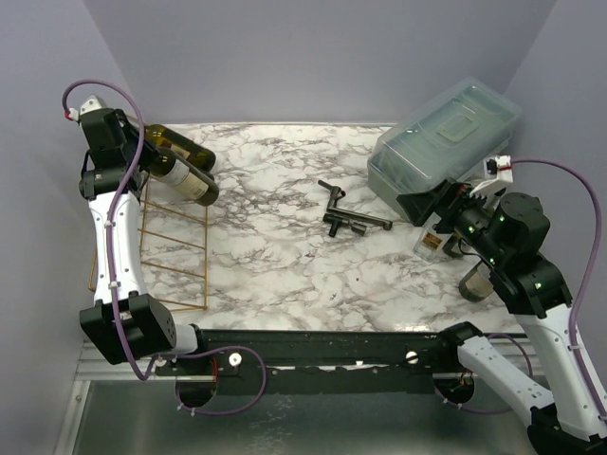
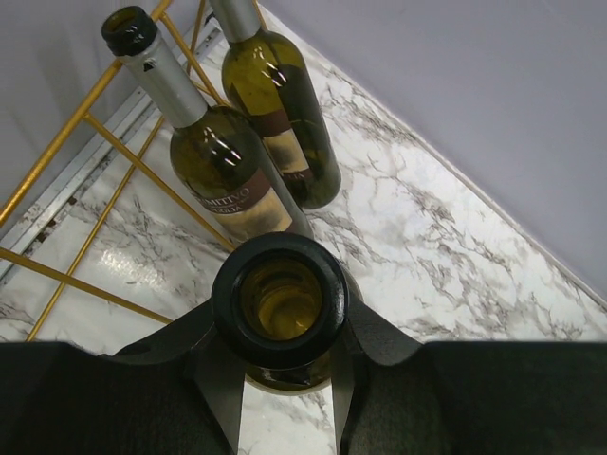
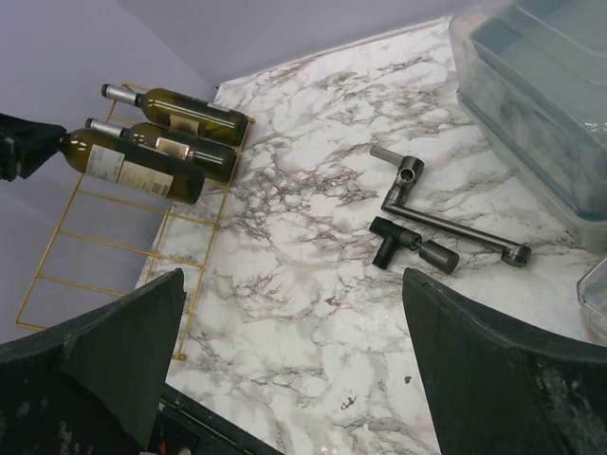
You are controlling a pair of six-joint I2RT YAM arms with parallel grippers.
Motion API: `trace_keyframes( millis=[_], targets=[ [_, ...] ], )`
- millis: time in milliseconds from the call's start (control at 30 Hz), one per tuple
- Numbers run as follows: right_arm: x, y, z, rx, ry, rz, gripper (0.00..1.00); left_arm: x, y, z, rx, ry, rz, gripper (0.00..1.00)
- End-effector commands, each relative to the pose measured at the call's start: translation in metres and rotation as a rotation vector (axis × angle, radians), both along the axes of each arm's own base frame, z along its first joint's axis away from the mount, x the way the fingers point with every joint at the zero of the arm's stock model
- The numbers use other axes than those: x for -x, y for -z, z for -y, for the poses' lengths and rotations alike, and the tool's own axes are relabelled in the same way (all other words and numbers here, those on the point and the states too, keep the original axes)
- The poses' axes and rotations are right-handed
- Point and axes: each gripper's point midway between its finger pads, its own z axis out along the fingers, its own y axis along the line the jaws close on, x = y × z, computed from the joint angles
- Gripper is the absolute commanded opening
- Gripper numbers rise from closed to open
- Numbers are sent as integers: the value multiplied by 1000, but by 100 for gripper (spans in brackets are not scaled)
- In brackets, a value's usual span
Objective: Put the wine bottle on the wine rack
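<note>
Your left gripper was clenched on the wine bottle neck. The bottle lay over the wine rack far end, parallel to the racked bottles. The right gripper gaped, well off the rack.

Glossy green glass wine bottle, thin gold wire wine rack, smooth marble-look table, translucent plastic box

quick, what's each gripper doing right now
left gripper: closed on the neck of the wine bottle
right gripper: open, holding nothing
</note>
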Motion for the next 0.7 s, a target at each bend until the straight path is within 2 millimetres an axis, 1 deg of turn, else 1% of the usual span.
trace_keyframes(
  millis=[0,167,333,433,667],
  targets=[
    [2,-10,3,27,0,52,100,-7,-38,-28,-26,-132,162,0],
    [0,-5,1,29,-8,41,100,-6,-25,-39,2,-201,158,0],
    [-3,-4,1,32,0,42,100,4,-13,-52,19,-302,150,0],
    [-3,-4,2,34,3,44,100,7,-7,-55,32,-334,150,0],
    [-3,-4,2,30,4,42,100,3,11,-58,80,-363,135,0]
  ],
)
